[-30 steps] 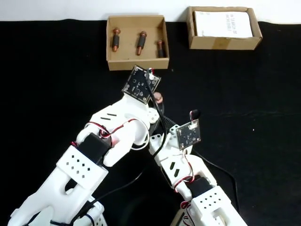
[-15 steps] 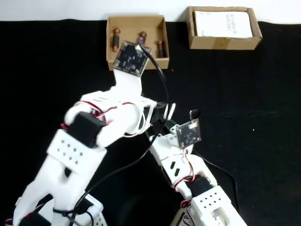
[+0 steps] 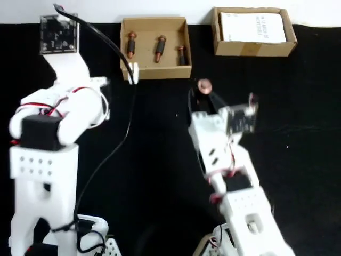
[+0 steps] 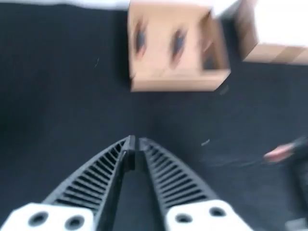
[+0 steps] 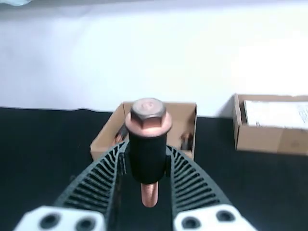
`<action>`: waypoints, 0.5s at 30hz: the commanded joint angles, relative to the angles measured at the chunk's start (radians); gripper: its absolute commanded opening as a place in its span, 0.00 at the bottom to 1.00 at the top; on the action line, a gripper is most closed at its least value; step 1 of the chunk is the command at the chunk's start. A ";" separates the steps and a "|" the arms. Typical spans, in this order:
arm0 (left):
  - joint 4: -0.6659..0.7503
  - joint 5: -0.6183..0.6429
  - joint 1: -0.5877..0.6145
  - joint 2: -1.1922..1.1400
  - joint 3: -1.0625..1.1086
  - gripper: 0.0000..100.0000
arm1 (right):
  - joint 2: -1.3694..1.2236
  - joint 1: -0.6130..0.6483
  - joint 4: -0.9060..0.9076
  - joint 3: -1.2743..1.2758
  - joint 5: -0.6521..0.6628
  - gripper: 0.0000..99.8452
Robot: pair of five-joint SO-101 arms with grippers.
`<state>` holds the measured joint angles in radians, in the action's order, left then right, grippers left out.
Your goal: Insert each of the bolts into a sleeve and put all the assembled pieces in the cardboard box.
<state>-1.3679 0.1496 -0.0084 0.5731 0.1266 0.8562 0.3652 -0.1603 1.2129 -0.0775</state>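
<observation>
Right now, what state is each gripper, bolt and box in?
left gripper, shut, empty
right gripper, shut on the sleeved bolt
sleeved bolt, assembled, held clear of the table, not yet boxed
cardboard box, open, partly filled
three assembled pieces, lying inside the cardboard box
second box, open, holding a white sheet

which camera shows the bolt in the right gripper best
The right wrist view: the bolt sits in its black sleeve, which the right gripper clamps, head and tip both visible. In the high view its copper head faces the camera. The left wrist view gives a blurred coppery streak, possibly it.
</observation>
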 commanded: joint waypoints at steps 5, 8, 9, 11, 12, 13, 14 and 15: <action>0.198 -0.176 0.036 0.277 0.522 0.01 | -0.558 -0.013 -0.131 -0.530 0.008 0.01; 0.307 -0.230 0.031 0.460 0.753 0.01 | -0.751 -0.013 -0.136 -0.680 0.008 0.01; 0.333 -0.230 0.031 0.512 0.823 0.01 | -0.809 -0.012 -0.137 -0.728 0.008 0.01; 0.353 -0.232 0.036 0.598 0.943 0.02 | -0.920 -0.001 -0.137 -0.828 0.008 0.01; 0.356 -0.232 0.036 0.634 0.993 0.04 | -0.969 0.004 -0.137 -0.878 0.008 0.01; 0.356 -0.232 0.036 0.665 1.044 0.05 | -1.017 0.008 -0.137 -0.929 0.008 0.01; 0.356 -0.232 0.036 0.696 1.086 0.07 | -1.063 0.012 -0.137 -0.978 0.008 0.01; 0.359 -0.233 0.036 0.727 1.127 0.07 | -1.110 0.019 -0.136 -1.032 0.008 0.01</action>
<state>-1.0303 -0.0775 0.0192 1.2052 1.1469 -0.1642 0.3682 -0.2693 0.3782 -0.0775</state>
